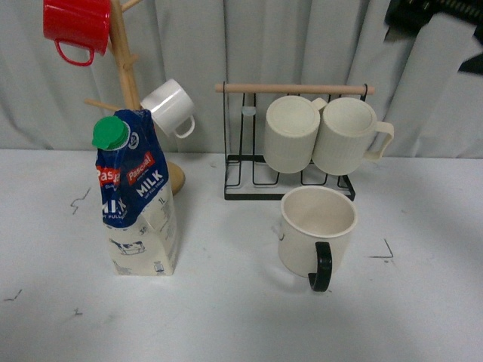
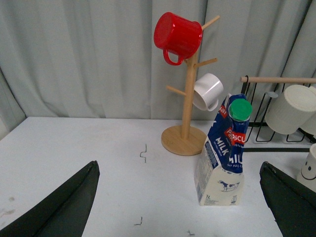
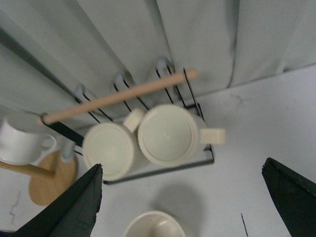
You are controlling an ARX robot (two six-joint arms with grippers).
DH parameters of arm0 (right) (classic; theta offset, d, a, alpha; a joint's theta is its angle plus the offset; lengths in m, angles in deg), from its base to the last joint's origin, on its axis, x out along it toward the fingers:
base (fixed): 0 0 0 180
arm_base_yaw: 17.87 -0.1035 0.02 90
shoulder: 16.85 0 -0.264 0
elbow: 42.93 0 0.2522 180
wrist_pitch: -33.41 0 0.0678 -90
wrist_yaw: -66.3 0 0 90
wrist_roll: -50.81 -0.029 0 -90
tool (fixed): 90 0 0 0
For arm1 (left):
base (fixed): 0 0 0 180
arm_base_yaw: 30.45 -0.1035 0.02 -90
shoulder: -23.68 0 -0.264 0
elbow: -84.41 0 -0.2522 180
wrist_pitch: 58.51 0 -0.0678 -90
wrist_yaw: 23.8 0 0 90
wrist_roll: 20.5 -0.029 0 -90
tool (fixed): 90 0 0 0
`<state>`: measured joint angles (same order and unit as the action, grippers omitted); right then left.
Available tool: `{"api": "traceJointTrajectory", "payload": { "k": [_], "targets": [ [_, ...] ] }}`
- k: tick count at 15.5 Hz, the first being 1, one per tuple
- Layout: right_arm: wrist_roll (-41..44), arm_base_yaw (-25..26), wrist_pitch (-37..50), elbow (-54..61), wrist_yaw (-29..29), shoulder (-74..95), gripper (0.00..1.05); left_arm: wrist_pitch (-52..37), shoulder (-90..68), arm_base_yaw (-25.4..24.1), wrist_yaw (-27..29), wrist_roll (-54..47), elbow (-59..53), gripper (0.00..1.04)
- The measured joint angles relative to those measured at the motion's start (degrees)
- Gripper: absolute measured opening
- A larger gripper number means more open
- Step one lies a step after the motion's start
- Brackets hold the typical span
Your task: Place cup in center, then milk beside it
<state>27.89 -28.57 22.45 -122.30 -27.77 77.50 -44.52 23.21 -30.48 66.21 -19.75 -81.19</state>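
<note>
Holds nothing in left tool (image 2: 178, 165) or right tool (image 3: 182, 164), both spread wide. Risks clipping rack (image 1: 294, 88) reaching cup (image 1: 317, 230) just before it near bench's (image 1: 241, 317) back edge; may topple tall milk (image 1: 136, 196) nearer left edge.

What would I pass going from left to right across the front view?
Red mug → milk carton → cream cup with the black handle. The white mug and the two ribbed mugs overlap these, so they are left out.
</note>
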Motion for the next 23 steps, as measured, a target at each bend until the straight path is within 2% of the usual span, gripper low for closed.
{"api": "traceJointTrajectory", "payload": {
  "k": [1, 2, 3, 4, 7, 9, 10, 17, 18, 23],
  "targets": [
    [2.21, -0.04, 9.4, 2.34, -2.1, -2.45, 0.93, 0.0, 0.0, 0.0, 0.0, 0.02, 0.0, 0.98],
    [6.84, -0.04, 18.51, 6.73, -4.94, -6.1, 0.84, -0.02, 0.0, 0.0, -0.04, 0.02, 0.02, 0.98],
    [11.74, -0.07, 24.3, 12.41, -5.86, -10.78, 0.74, -0.02, 0.0, 0.0, 0.04, 0.02, 0.02, 0.98],
    [15.78, -0.2, 26.6, 17.55, -6.47, -15.8, 0.65, 0.0, 0.0, -0.02, 0.02, 0.02, 0.02, 0.98],
    [20.74, -2.73, 23.12, 28.33, -9.66, -29.64, 0.4, 0.0, 0.0, 0.0, -0.02, 0.02, 0.0, 0.98],
    [22.05, -6.25, 19.3, 38.73, -12.15, -43.45, 0.12, 0.0, 0.0, 0.0, 0.0, 0.02, 0.02, 0.98],
    [22.58, -5.35, 16.46, 50.05, -11.93, -59.1, 0.02, 0.0, 0.0, 0.0, -0.02, 0.02, 0.02, 0.98],
    [22.56, 5.22, 14.21, 59.54, -1.03, -71.28, 0.02, 0.0, 0.0, 0.0, 0.0, 0.02, 0.0, 0.98],
    [22.6, 10.25, 13.33, 60.63, 3.26, -73.22, 0.02, 0.0, 0.0, 0.0, 0.0, 0.02, 0.02, 0.98],
    [22.6, 10.71, 9.57, 63.01, 4.07, -79.52, 0.02, -0.02, 0.0, 0.0, 0.0, 0.02, 0.0, 0.98]
  ]
}}
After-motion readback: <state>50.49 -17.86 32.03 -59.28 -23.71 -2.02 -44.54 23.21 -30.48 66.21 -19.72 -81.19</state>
